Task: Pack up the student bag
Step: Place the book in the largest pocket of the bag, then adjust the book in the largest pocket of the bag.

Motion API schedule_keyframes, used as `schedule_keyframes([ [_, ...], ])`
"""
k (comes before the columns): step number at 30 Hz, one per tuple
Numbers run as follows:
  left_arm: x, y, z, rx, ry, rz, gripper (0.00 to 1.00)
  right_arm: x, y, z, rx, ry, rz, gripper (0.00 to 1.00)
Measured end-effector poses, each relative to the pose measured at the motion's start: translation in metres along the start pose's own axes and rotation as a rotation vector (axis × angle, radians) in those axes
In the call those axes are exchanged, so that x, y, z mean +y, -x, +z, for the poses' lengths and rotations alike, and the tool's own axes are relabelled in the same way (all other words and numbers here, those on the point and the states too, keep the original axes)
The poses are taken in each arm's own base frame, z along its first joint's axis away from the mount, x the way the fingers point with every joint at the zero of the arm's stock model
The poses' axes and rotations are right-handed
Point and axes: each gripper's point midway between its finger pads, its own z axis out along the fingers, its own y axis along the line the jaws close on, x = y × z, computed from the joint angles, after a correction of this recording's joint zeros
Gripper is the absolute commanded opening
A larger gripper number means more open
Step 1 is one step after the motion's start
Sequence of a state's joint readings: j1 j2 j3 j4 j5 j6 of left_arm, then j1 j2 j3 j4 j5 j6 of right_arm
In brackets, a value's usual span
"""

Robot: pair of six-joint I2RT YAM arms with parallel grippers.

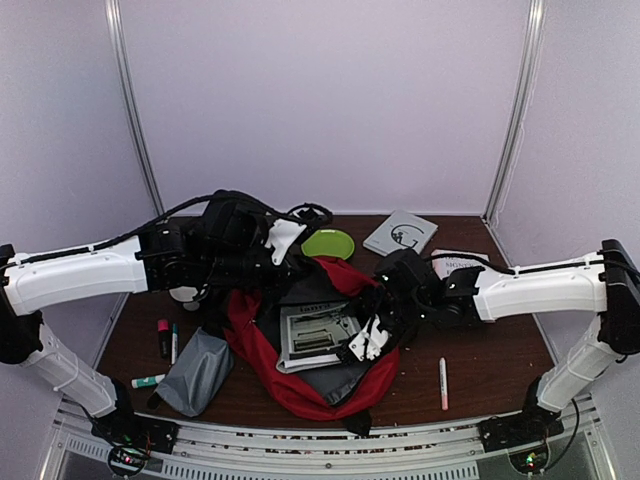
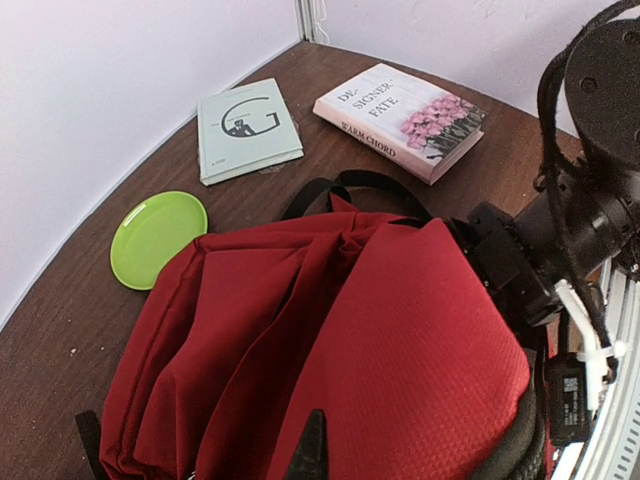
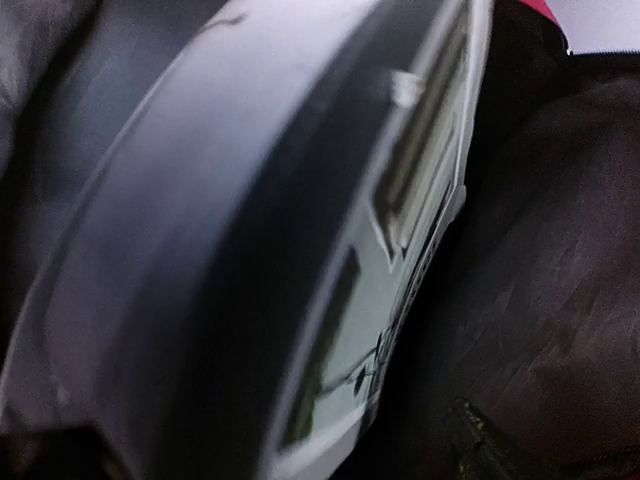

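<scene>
Left gripper [image 1: 295, 270] pinches student bag [image 1: 300, 390]; right gripper [image 1: 366, 342] spread over book [image 1: 315, 335] inside.

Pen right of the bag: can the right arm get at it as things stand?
Probably yes. The pen lies alone on bare table beside the student bag, on the right arm's side; the right claw only needs to leave the bag's mouth.

Book [image 1: 315, 335] in student bag [image 1: 290, 395] at centre, pouch [image 1: 195, 372] left, pen [image 1: 443, 383] right, plate [image 1: 328, 243] and booklet [image 1: 400, 233] behind
</scene>
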State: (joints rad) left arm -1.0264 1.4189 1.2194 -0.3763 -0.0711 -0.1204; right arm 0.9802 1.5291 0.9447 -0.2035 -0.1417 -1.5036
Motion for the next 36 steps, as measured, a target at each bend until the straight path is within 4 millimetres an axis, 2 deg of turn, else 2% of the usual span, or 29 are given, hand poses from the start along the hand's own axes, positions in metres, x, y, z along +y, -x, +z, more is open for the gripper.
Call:
schedule_keyframes([
  [1,0.0,0.0,0.0,0.0,0.0,0.0,0.0,0.002,0.0,-0.003,-0.004,0.014,0.013,0.93],
  [5,0.001,0.0,0.0,0.0,0.004,0.0,0.0,-0.003,0.013,-0.028,-0.062,0.074,0.101,0.95],
  [7,0.002,0.0,0.0,-0.001,0.014,-0.002,0.0,-0.009,0.023,-0.044,-0.102,0.094,0.145,0.92],
  [10,0.006,0.001,-0.001,-0.005,0.035,-0.013,0.0,-0.014,0.041,-0.069,-0.174,0.126,0.227,0.83],
  [12,0.008,0.0,-0.003,-0.011,0.047,-0.024,0.0,-0.01,0.053,-0.079,-0.208,0.154,0.279,0.71],
  [14,0.01,-0.003,-0.005,-0.015,0.058,-0.035,0.0,-0.001,0.068,-0.084,-0.24,0.2,0.318,0.54],
  [16,0.012,-0.003,-0.007,-0.021,0.065,-0.045,0.0,0.008,0.087,-0.084,-0.269,0.251,0.36,0.18],
  [17,0.012,-0.003,-0.008,-0.027,0.068,-0.049,0.0,0.012,0.094,-0.082,-0.278,0.271,0.372,0.01],
  [18,0.012,-0.003,-0.008,-0.028,0.069,-0.052,0.0,0.015,0.1,-0.08,-0.284,0.288,0.38,0.0],
  [21,0.013,-0.005,-0.008,-0.031,0.071,-0.061,0.0,0.029,0.113,-0.062,-0.274,0.36,0.426,0.0],
  [23,0.013,-0.005,-0.009,-0.032,0.07,-0.065,0.0,0.036,0.113,-0.049,-0.247,0.397,0.455,0.0],
  [30,0.013,-0.007,-0.013,-0.048,0.07,-0.081,0.0,0.042,0.099,-0.002,-0.116,0.403,0.513,0.0],
  [36,0.014,-0.006,-0.017,-0.056,0.072,-0.082,0.0,0.065,0.086,0.024,-0.023,0.461,0.474,0.0],
])
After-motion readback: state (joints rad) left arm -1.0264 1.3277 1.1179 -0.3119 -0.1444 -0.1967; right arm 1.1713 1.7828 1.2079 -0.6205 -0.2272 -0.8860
